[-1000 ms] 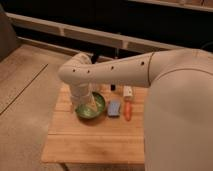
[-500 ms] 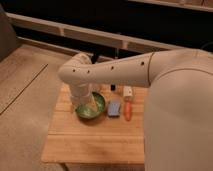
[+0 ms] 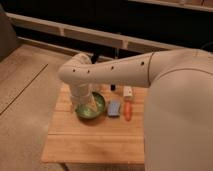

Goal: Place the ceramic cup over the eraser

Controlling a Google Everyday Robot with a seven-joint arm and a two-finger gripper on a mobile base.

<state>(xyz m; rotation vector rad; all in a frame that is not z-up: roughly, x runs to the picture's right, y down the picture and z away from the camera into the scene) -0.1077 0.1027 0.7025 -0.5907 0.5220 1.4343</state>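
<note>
Over the green bowl [image 3: 84, 113], toward the left of the wooden bench [image 3: 95, 142], the gripper [image 3: 90, 101] hangs down from the bent wrist of the big white arm [image 3: 115, 72], its tip well above the bowl's mouth. Nothing has shifted over the last second. Arm, bowl and the small things beside it sit exactly as they did, so the move looks paused rather than under way.

Whether the gripper is spread or clamped on something I cannot tell, since the wrist covers most of it. A tilted cream-white shape shows right under it against the bowl's inner wall. I take this for the ceramic cup [image 3: 94, 105], though I cannot say whether it is held or merely lying in the bowl.

The eraser [image 3: 128, 91], by my reading the white block with a dark band, lies uncovered to the right near the back edge, apart from the bowl. A blue block [image 3: 114, 107] and an orange carrot-like piece [image 3: 128, 111] lie just in front of it.

So the placing is not yet done. It calls for a sure hold, a lift clear of the rim and a carry rightward, then a careful mouth-down lowering among close neighbours.
</note>
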